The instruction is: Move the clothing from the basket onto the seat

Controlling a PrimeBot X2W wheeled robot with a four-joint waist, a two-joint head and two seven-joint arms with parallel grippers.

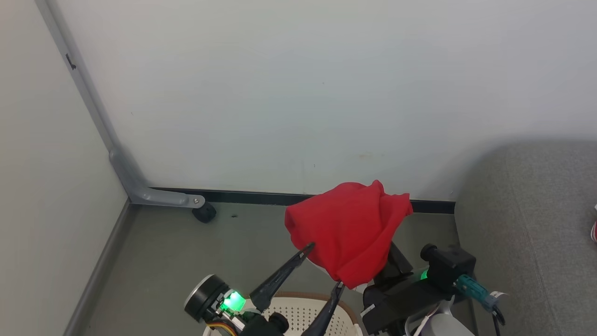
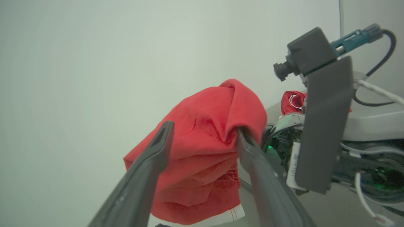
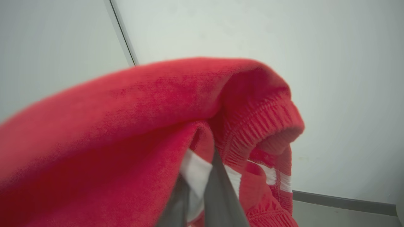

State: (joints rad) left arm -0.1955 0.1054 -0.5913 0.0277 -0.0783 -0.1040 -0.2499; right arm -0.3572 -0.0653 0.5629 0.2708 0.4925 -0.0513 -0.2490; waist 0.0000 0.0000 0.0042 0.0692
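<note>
The large grey woven-fabric sofa seat [image 1: 536, 219] lay at the right. A scrap of red-and-white cloth [image 1: 594, 229] at its far edge suggested one piece was already delivered. The oval cream-white perforated plastic basket [image 1: 298, 313] sat below the arms. Its visible part looked bare and the rest was cut off, so whether more remained could not be told. A soft red fabric garment [image 1: 350, 228] with a white hem hung in the air beside the seat, not yet over the cushion. The right gripper [image 3: 205, 176] had its fingers clamped together on it. The left gripper [image 1: 325, 265] had its fingers spread wide either side of the cloth, gripping nothing.
</note>
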